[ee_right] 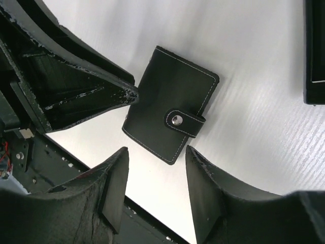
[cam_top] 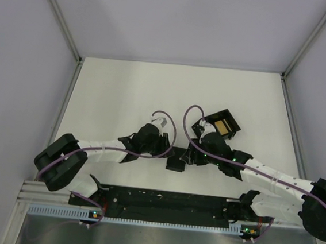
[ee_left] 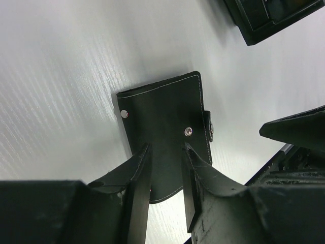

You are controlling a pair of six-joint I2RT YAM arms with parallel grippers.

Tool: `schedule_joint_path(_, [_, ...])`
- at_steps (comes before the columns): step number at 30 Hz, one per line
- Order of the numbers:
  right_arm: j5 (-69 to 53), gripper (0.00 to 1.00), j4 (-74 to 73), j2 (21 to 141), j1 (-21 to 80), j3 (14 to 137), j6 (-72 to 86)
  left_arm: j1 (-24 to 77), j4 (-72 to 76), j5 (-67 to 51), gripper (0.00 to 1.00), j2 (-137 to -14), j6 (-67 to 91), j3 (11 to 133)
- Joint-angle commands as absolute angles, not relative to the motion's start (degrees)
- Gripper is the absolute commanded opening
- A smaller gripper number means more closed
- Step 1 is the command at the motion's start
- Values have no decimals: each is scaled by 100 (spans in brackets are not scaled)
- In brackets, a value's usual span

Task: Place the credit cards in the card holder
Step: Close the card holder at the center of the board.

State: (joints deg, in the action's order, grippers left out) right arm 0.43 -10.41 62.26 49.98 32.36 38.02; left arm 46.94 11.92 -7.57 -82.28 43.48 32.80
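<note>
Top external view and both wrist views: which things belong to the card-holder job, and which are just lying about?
Job in hand:
- card holder, strap snapped shut
- left gripper, open over it
- right gripper, open beside it
- credit cards: none clearly visible

Lying about:
- open black box with a gold patch inside

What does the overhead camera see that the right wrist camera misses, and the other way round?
Only the overhead view shows the left arm and right arm whole, and the gold patch inside the open black box. Only the right wrist view shows the card holder's snap strap and white stitching. Both show the table, holder, left gripper and right gripper beside it.
</note>
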Motion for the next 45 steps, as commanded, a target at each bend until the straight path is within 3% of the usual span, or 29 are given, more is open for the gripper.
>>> schedule_joint_path(1, [404,44,-1081,6152,4948,3305,3902,4702,1213,-712,32,-8121,4192,3402])
schedule_joint_path(4, [501,33,-1081,6275,4948,3383,3946,4685,1370,-852,29,-8165,4184,3322])
schedule_joint_path(13, [747,14,-949,6925,4940,3586,4166,4693,1775,-1643,23,-8718,3999,3533])
schedule_joint_path(45, [536,12,-475,7630,4896,3656,4148,4702,2057,-1556,14,-9167,4245,3313])
